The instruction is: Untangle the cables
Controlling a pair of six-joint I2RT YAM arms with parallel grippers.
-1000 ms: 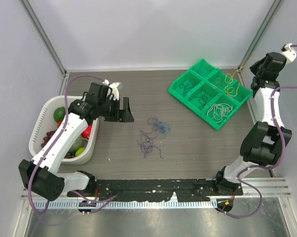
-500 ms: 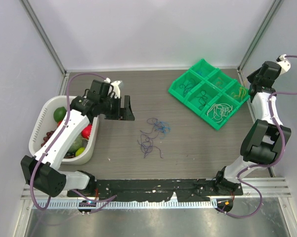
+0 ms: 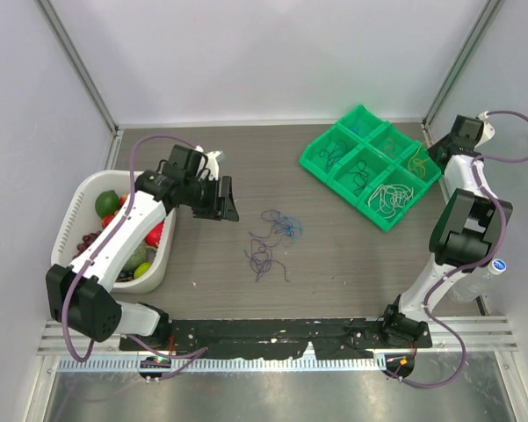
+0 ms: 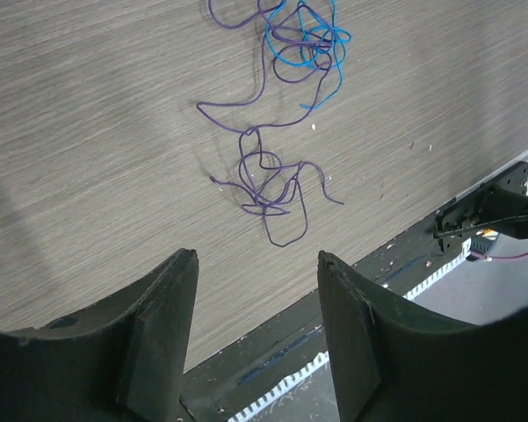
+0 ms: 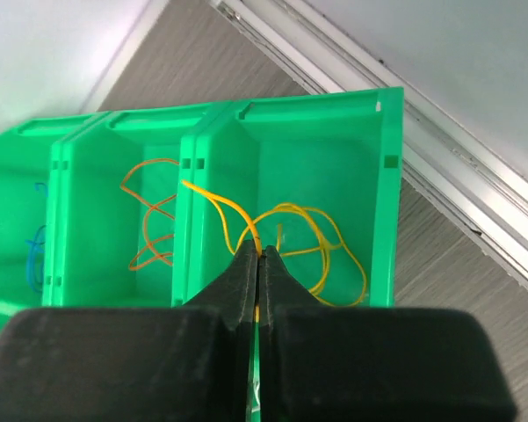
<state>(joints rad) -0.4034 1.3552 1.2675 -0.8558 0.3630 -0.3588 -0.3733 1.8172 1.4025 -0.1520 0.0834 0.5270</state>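
Right jaws are clamped on a yellow cable (image 5: 307,209), holding it over the end compartment of the green bin (image 5: 334,104), likely so you can drop it in by colour. Your left jaws stand apart above the desk (image 4: 88,132), facing the purple-and-blue tangle (image 4: 268,176), probably what you sort next.

right gripper (image 5: 259,254) fingers pressed together, pinching a yellow cable (image 5: 221,205) over the end compartment of the green bin (image 5: 307,104). the rest of that cable lies looped in the same compartment. orange cable (image 5: 149,162) in the next compartment; blue cable (image 5: 37,239) at the left edge.
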